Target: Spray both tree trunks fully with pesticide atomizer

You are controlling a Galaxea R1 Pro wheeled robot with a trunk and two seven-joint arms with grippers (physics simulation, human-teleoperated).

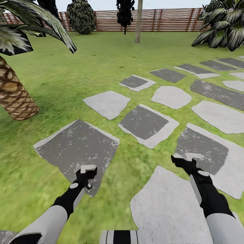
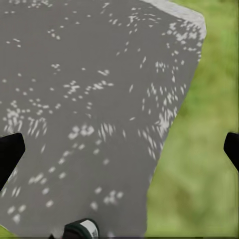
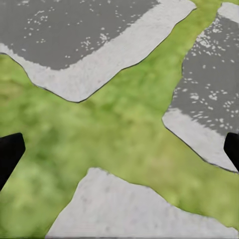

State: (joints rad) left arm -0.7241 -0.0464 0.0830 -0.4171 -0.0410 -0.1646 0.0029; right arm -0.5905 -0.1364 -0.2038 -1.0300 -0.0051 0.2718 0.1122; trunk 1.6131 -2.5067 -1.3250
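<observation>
grey slabs (image 1: 144, 122) in grass, distant leaning trunk (image 1: 138, 23)

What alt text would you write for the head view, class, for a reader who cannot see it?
Two robot arms reach forward over grey stone slabs set in a green lawn, the left gripper and right gripper both empty. A scaly palm trunk stands at left, and a slatted wooden fence with a bare tree trunk lies far behind.

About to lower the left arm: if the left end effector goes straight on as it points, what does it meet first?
Probably the dark grey stone slab directly ahead of the left end effector, near the slab's grass-side edge; depth is unclear.
</observation>
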